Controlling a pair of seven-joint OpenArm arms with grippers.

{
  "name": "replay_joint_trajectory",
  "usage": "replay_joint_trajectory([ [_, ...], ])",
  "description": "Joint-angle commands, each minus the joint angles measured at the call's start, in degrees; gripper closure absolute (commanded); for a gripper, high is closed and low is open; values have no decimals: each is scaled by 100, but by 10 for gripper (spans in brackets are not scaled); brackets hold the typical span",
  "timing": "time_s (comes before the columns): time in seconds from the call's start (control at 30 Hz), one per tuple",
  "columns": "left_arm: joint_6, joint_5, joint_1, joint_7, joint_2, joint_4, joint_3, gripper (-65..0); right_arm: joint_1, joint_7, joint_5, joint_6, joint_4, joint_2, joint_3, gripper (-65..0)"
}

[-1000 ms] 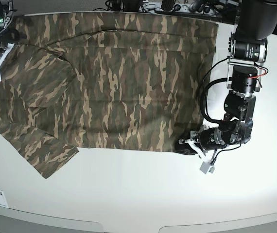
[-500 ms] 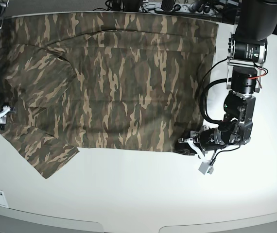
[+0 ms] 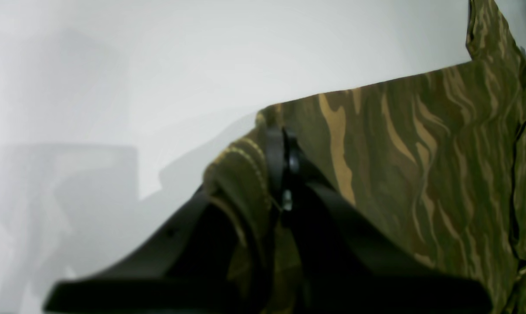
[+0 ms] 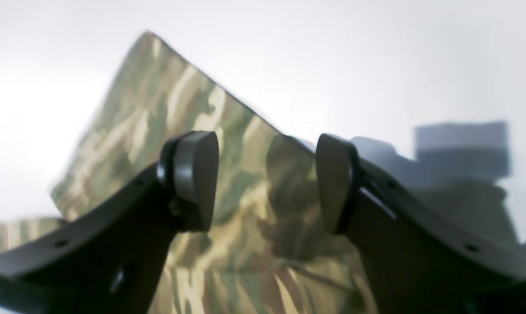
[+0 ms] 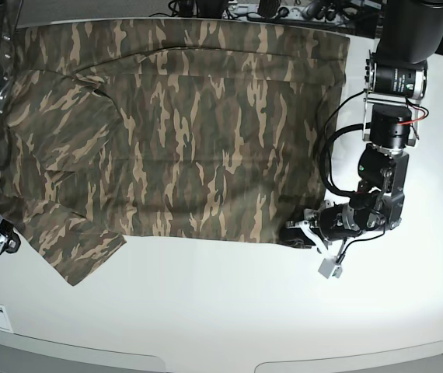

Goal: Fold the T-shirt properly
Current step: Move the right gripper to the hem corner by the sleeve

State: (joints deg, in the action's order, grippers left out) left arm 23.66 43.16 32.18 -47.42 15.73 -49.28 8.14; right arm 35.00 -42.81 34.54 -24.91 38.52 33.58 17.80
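The camouflage T-shirt (image 5: 183,132) lies spread flat on the white table (image 5: 221,303), one short sleeve (image 5: 66,233) pointing to the near left. My left gripper (image 5: 301,231) is shut on the shirt's near right hem corner; in the left wrist view the bunched hem (image 3: 241,174) is pinched between the closed fingers (image 3: 276,165). My right gripper (image 5: 1,235) stands open at the sleeve's left edge. In the right wrist view its fingers (image 4: 193,174) are wide apart with the sleeve corner (image 4: 180,104) lying beyond them, nothing between the pads.
Cables and equipment (image 5: 284,9) line the table's back edge. The left arm's motors and wires (image 5: 388,116) stand upright right of the shirt. The table's front edge (image 5: 206,353) runs along the bottom.
My right arm has swung from the far left corner down to the sleeve at the near left, and its jaws have opened. The left arm and the shirt have stayed put.
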Motion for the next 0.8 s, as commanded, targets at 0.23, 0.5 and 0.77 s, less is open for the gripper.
replay_joint_trajectory([
  [0.23, -90, -256, 55, -214, 46, -7, 11, 0, 260, 966, -1045, 940, -212, 22, 24, -377],
  [0.5, -90, -260, 55, -221, 48, -7, 9, 0, 61, 1191, -1366, 1405, -212, -236, 24, -375],
  [0.77, -90, -258, 57, -219, 46, -7, 11, 0, -343, 1432, -1292, 920, -212, -435, 24, -375],
])
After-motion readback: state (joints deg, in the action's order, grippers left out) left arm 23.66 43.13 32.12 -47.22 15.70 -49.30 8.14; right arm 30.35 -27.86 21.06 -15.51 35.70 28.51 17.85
